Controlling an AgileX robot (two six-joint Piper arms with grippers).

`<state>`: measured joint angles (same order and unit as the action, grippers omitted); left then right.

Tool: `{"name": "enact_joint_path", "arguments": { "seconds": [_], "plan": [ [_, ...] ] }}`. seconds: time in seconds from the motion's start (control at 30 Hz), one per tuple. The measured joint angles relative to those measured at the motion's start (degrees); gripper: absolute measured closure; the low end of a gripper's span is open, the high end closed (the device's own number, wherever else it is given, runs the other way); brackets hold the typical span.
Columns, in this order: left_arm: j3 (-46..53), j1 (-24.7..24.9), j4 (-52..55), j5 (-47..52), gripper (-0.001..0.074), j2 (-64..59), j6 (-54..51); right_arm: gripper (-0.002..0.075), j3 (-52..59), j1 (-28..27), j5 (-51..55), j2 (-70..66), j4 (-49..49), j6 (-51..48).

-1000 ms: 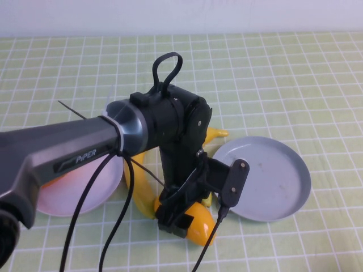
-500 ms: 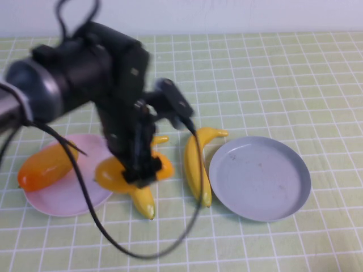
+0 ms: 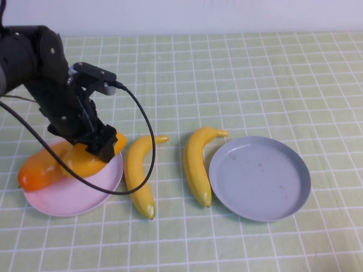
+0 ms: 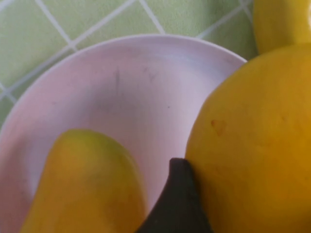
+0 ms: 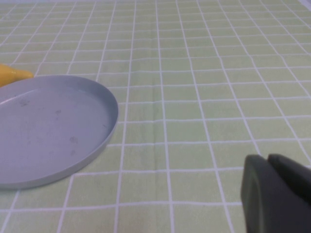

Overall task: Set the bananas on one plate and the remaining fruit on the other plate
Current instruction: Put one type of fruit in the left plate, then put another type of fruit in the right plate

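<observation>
My left gripper [image 3: 102,148] is shut on an orange-yellow mango [image 3: 85,161] and holds it low over the right side of the pale pink plate [image 3: 62,198]. The second mango [image 3: 37,173], with a redder end, lies on the plate's left side. In the left wrist view the held mango [image 4: 257,145] fills one side against one dark finger [image 4: 177,204], with the other mango [image 4: 82,189] on the pink plate [image 4: 121,87]. Two bananas [image 3: 139,175] [image 3: 198,164] lie on the cloth between the plates. The grey-blue plate [image 3: 261,177] is bare. My right gripper [image 5: 277,194] is shut, beside the grey plate [image 5: 48,131].
A green checked cloth [image 3: 255,79] covers the table. My left arm's black cable [image 3: 148,153] loops down across one banana. A banana tip [image 5: 12,74] shows past the grey plate's rim in the right wrist view. The right arm is out of the high view.
My left arm has swung left, carrying the mango from in front of the bananas to over the pink plate. Both bananas now show fully.
</observation>
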<state>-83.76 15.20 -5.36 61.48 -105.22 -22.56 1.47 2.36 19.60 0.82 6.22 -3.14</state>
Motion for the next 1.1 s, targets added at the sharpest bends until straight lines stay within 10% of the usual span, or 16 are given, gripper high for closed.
{"name": "enact_joint_path", "arguments": {
  "seconds": [0.73,0.83,0.97,1.1],
  "plan": [
    [0.13,0.0,-0.49,0.22,0.008,-1.92,6.59,0.0743,0.0,0.0,0.0,0.0,0.18,0.0],
    [0.26,0.0,-0.49,0.31,0.022,1.3,7.6,0.0743,0.0,0.0,0.0,0.0,0.27,0.0],
    [0.39,0.0,-0.49,0.71,0.0584,7.53,6.37,0.0743,0.0,0.0,0.0,0.0,0.27,0.0],
    [0.39,0.0,-0.49,2.17,0.0703,13.68,5.82,0.0743,0.0,0.0,0.0,0.0,0.27,0.0]
  ]
}}
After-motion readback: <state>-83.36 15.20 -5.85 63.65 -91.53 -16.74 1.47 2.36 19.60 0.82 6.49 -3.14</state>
